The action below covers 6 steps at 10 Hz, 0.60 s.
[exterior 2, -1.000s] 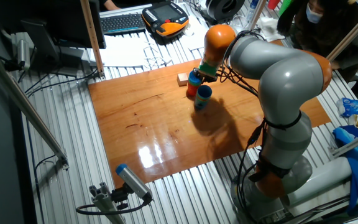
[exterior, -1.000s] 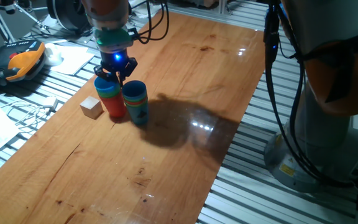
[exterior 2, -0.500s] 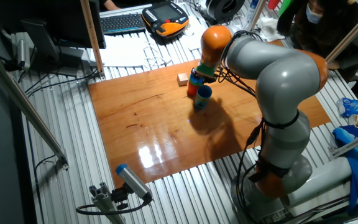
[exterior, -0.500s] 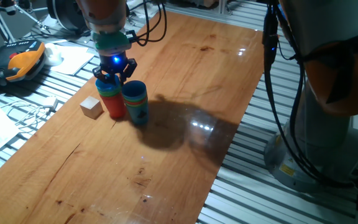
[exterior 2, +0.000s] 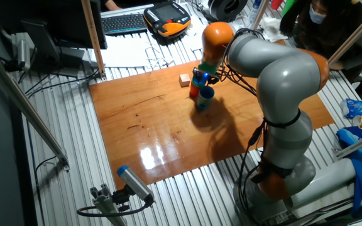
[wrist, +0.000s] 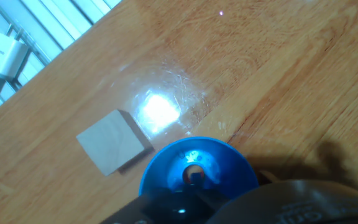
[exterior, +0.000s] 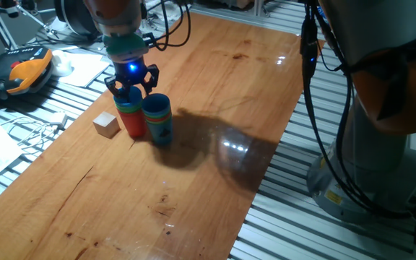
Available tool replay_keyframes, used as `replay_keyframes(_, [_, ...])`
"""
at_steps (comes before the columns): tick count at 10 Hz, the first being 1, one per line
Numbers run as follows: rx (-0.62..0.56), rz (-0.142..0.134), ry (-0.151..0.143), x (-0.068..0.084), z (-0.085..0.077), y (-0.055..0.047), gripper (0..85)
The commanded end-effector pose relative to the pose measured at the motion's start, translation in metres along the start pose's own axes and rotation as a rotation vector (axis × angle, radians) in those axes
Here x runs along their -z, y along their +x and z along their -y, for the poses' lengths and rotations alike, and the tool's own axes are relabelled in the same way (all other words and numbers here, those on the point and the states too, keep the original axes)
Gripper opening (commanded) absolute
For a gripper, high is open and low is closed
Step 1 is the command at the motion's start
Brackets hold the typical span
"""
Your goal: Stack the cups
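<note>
A: How far along were the cups?

B: Two stacks stood touching on the bench (exterior: 215, 79): nearer, the blue-topped stack (exterior: 157, 119); at its ten o'clock, the red-based stack (exterior: 130, 115). Merging them remained, I'd judge.

A: The pincer (exterior: 132, 81)?

B: Partly open, empty, above the red-based stack.

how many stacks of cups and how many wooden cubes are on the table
Stacks of cups: 2, the taller stack under the hand and the blue-topped stack beside it.
Wooden cubes: 1, the wooden cube.
Total: 3 things. The cups nest too tightly for me to count them one by one.
</note>
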State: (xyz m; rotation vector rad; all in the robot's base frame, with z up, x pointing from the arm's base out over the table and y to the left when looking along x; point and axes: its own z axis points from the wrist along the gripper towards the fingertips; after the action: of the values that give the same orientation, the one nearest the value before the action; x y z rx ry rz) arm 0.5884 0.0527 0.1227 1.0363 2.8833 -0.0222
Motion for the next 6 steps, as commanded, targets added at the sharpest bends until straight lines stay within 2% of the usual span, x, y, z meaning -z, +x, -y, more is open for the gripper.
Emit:
replay_keyframes(1, [0.003, 0.000, 0.000, -0.001, 0.001, -0.001, 51.0])
replay_keyframes(4, [0.006, 0.002, -0.014, -0.010, 0.003, -0.001, 51.0])
replay_keyframes(6, [0.005, 0.020, -0.015, -0.016, 0.003, 0.001, 51.0])
